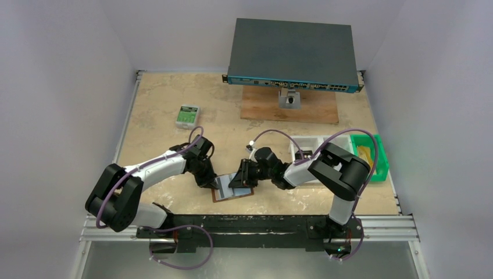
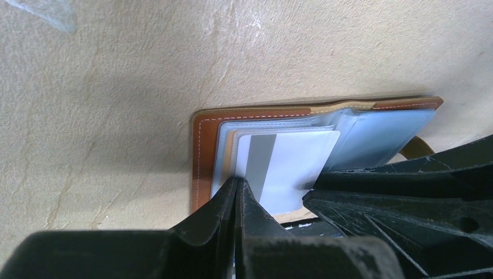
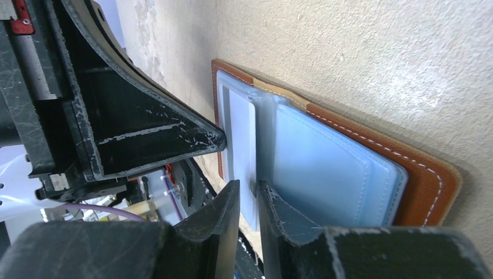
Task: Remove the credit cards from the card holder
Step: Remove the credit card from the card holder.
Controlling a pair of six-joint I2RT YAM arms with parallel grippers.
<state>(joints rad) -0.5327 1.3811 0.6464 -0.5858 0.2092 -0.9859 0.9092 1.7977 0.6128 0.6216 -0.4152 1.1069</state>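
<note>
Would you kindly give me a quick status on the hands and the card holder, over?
Left hand shut, tips on white card. Right hand nearly closed at card's edge, grip unclear. Card holder open flat on table. Nothing blocking.

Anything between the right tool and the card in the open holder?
Nothing visible. The right tool has its tips at the edge of the white card, which sits in a pocket of the card holder. The left tool, shut, sits at the card holder's edge beside them, not between.
</note>
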